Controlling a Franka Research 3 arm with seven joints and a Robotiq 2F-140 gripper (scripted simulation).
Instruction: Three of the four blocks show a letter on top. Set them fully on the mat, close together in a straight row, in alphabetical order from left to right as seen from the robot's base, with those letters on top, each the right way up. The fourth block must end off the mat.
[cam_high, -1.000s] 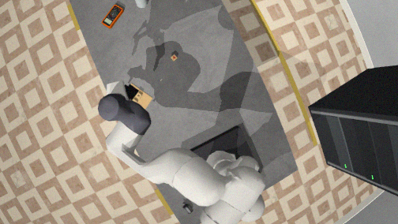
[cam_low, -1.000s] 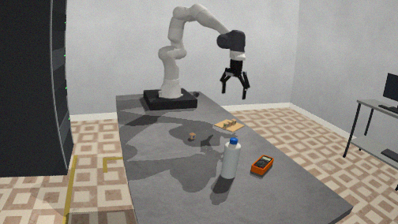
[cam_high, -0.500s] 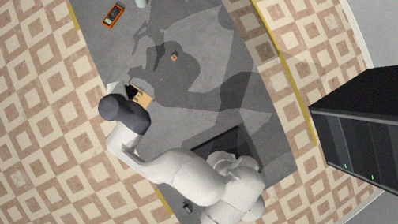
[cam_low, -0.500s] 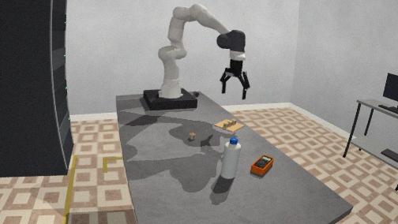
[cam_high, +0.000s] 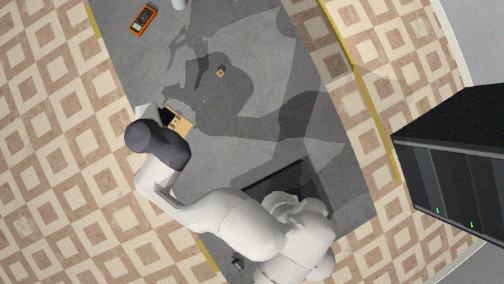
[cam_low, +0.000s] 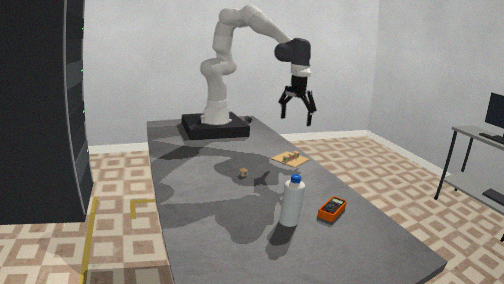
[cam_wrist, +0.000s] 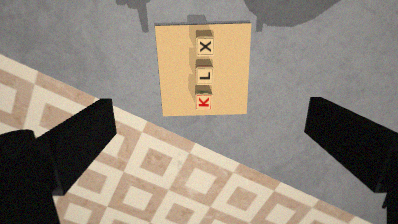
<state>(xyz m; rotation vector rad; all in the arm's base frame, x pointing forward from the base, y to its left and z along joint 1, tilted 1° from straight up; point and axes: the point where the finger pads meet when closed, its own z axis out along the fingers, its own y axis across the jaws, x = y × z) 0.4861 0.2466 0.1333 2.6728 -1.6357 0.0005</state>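
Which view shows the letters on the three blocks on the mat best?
The wrist view: K, L and X read clearly. The exterior view shows only tiny blocks; in the top view, the arm mostly covers them.

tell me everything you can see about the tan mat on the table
The mat is a flat, thin rectangle of plain tan, cardboard-like in look, lying on the grey table near the edge beside the checkered floor. Three small blocks stand on it in a straight, close row, all fully inside its borders: K in red, L and X in black. The open claw hangs high above and touches nothing.
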